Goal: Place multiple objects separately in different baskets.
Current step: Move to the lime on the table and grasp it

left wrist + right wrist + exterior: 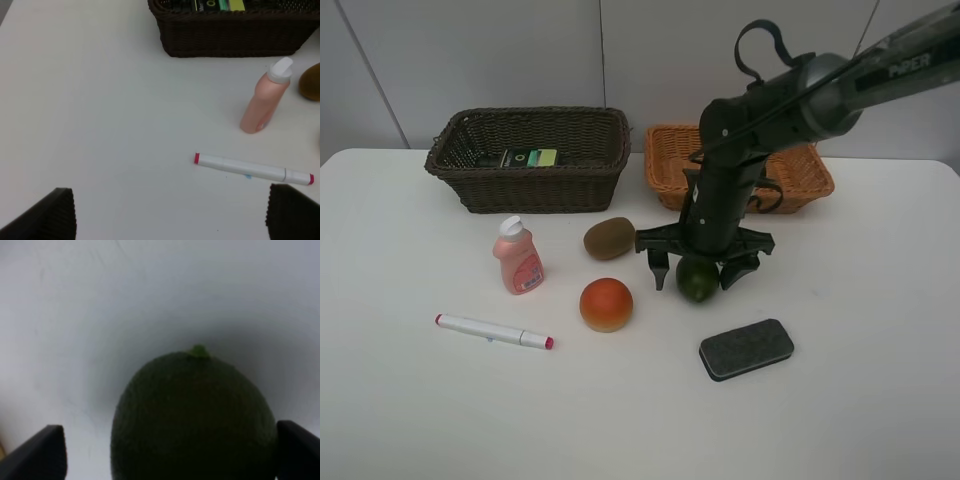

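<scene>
My right gripper (697, 272) is open and lowered over the dark-green round fruit (698, 284), which rests on the table between the jaws; the fruit fills the lower middle of the right wrist view (192, 415). My left gripper (170, 215) is open and empty high above the table, away from the white pink-tipped marker (252, 168). The marker (492, 331), pink white-capped bottle (518, 257), brown kiwi (609, 238), orange-red fruit (606, 304) and dark eraser (746, 349) lie on the table. The dark-green box (528, 157) lies in the dark brown basket (540, 192). The light orange-tan basket (665, 172) stands to its right.
The right arm (800, 95) reaches in from the upper right, over the light basket. The bottle (263, 100), the kiwi (311, 81) and the dark basket (230, 37) also show in the left wrist view. A grey wall stands behind the white table (410, 400).
</scene>
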Robot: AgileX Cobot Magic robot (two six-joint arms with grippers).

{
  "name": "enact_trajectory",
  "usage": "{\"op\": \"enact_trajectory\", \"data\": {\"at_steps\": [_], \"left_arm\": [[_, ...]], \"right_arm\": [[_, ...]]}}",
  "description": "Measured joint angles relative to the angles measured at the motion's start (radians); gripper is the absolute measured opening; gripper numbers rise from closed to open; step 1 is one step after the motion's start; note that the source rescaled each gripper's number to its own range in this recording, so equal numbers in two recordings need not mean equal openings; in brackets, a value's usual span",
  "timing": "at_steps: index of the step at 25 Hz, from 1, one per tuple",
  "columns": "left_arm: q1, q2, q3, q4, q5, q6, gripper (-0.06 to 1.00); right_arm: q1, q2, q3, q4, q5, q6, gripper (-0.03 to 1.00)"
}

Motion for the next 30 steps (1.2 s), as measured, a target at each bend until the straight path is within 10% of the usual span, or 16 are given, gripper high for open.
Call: {"op": "enact_trajectory", "data": {"at_steps": [5, 9, 30], "left_arm": [[0.000, 0.000, 0.000, 0.000, 0.000, 0.000, 1.00], [0.000, 0.000, 0.000, 0.000, 0.000, 0.000, 1.00], [0.000, 0.000, 0.000, 0.000, 0.000, 0.000, 1.00]], "right_arm": [[0.000, 0.000, 0.000, 0.000, 0.000, 0.000, 0.92], [0.000, 0.000, 0.000, 0.000, 0.000, 0.000, 0.44], [0.000, -0.022, 0.001, 0.000, 0.026, 0.000, 0.45]]}}
